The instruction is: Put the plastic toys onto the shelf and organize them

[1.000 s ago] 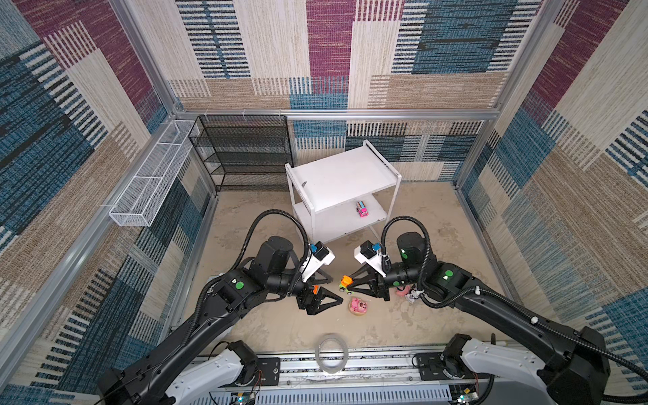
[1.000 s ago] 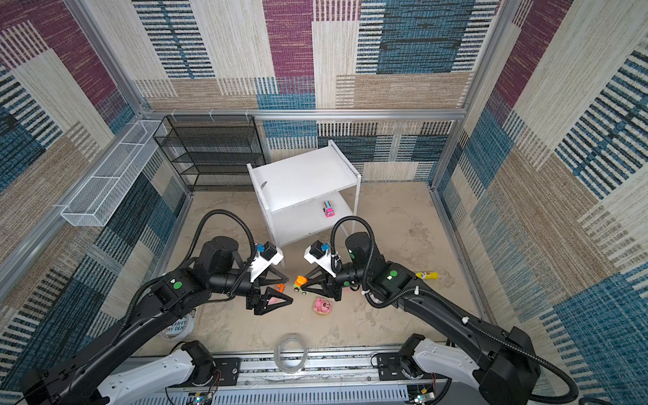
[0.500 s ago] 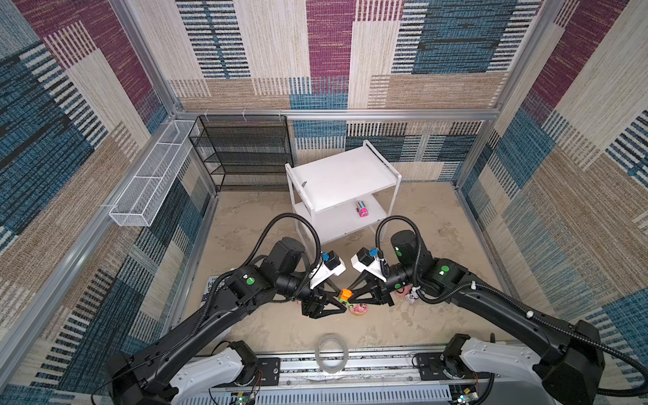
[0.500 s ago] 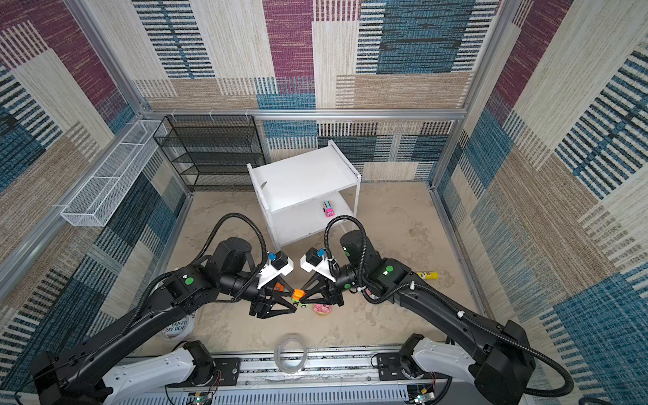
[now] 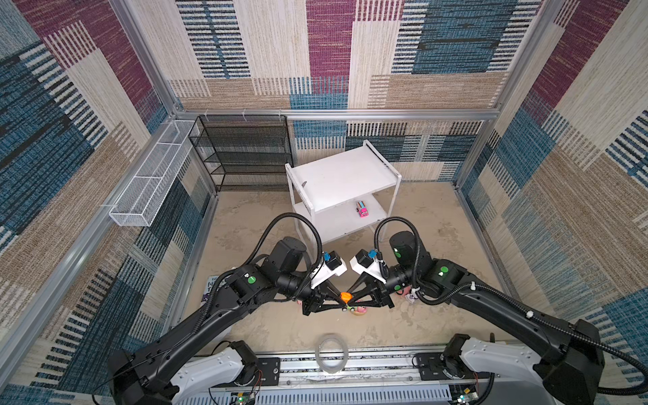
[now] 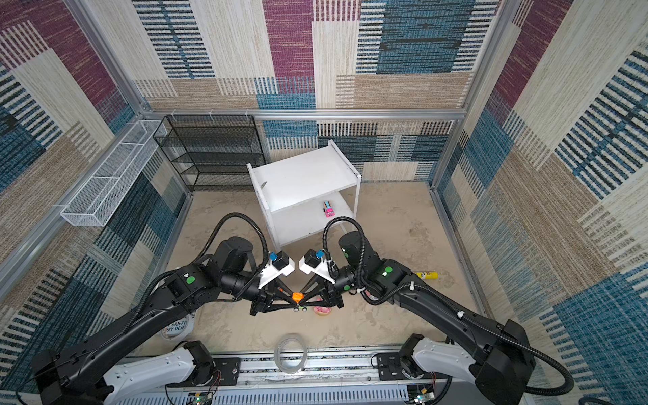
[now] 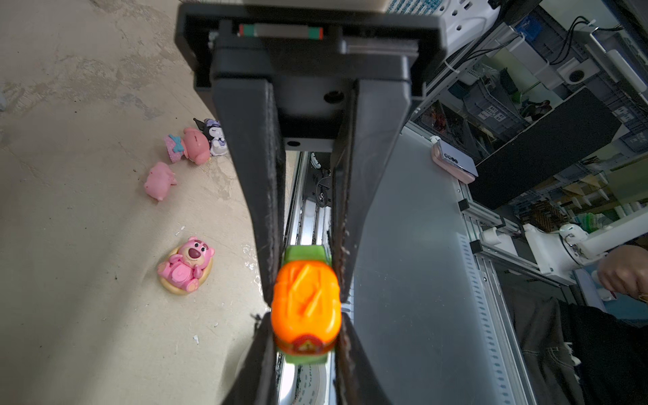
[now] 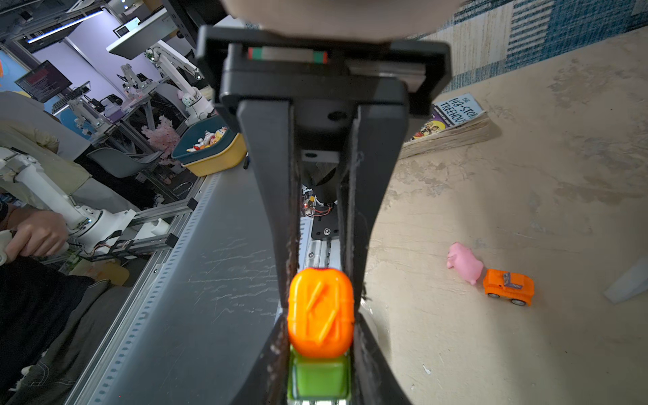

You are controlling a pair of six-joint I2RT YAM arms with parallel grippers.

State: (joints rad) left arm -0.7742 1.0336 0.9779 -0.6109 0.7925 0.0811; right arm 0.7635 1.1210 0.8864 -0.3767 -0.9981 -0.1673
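Left pincer (image 7: 305, 294), right pincer (image 8: 321, 312) both clamp green-orange plastic car (image 5: 345, 297) mid-frame; pink toy car (image 5: 362, 209) sits on white shelf (image 5: 336, 175). Others unshelved.

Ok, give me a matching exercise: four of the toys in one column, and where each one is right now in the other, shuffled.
1. green-orange car
2. pink-multicolour car
3. pink bear
4. orange car

A. beside a pink pig
B. between left gripper and right gripper
C. lying face up
D. on the lower board of the shelf

Pairs: 1-B, 2-D, 3-C, 4-A.
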